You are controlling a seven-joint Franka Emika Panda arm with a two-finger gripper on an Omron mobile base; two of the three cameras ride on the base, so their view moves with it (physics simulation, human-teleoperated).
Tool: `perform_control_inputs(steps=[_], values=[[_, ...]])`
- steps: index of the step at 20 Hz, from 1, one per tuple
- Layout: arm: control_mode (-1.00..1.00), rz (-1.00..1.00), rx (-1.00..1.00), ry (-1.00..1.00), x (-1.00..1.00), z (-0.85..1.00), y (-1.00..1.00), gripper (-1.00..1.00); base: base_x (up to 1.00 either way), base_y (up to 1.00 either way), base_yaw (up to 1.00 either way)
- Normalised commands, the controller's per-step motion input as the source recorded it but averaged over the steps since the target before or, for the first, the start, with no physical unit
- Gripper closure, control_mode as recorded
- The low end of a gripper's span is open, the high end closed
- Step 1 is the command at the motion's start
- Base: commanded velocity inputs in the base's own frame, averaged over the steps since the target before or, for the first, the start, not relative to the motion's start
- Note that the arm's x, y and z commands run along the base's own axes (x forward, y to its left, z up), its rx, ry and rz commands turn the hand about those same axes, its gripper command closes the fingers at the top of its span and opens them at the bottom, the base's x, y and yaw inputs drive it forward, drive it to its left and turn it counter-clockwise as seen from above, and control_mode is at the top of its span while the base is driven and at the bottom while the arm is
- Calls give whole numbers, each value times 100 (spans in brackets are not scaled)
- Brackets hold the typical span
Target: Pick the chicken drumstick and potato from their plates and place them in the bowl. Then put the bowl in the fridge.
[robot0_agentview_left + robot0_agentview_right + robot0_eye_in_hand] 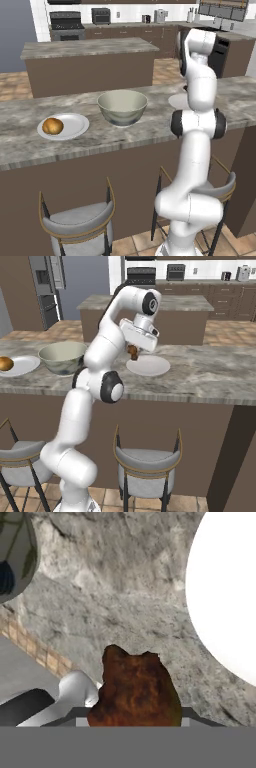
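Item: chicken drumstick point(135, 689), dark brown, clamped in my gripper point(133, 352) and lifted off the counter point(210, 373), at the back left edge of the bare white plate point(148, 365). Bowl point(122, 106): cream, on the counter left of that plate. Potato point(52, 125): golden, on the second plate point(70, 128), left of the bowl.

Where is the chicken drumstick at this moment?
In the right base view, the chicken drumstick hangs in the claw above the counter, just left of the empty white plate and right of the bowl.
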Motion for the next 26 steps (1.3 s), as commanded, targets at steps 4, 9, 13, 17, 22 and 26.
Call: perform_control_inputs(steps=[4, 9, 13, 17, 22, 26], values=[[-100, 0, 0, -1, -90, 7, 22, 100, 0, 0, 0], [-100, 0, -6, -14, -94, 0, 30, 100, 0, 0, 0], [-100, 0, -10, -17, -86, 0, 39, 100, 0, 0, 0], [-100, 5, -29, -13, -16, 27, 58, 100, 0, 0, 0], [-100, 6, -35, -7, -2, 29, 73, 100, 0, 0, 0], [-100, 8, -16, -9, 7, 19, 73, 100, 0, 0, 0]])
